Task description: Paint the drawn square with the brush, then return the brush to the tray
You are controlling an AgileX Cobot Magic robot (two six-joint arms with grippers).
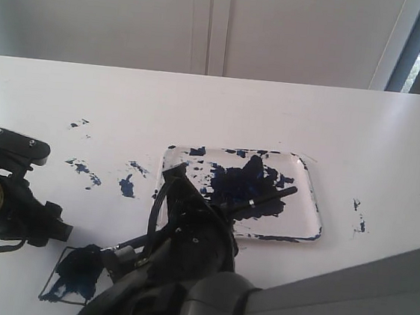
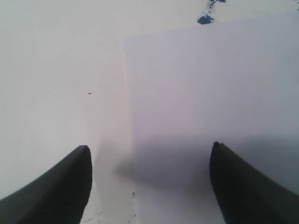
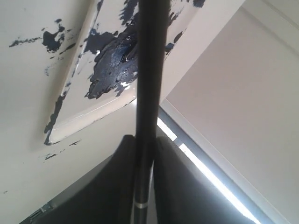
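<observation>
My right gripper (image 3: 145, 145) pinches the brush (image 3: 147, 70), tip at the near-left drawn square (image 1: 74, 275); my left gripper (image 2: 149, 156) hangs open, empty.

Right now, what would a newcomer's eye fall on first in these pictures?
The dark blue paint blob in the tray, mid-table, strikes first. The right gripper is shut on the black brush, whose handle slants over the tray. At the exterior view's lower left, the square is smeared with dark paint.

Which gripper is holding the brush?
The right gripper, shut on the brush; the left gripper stands open and empty above the paper.
</observation>
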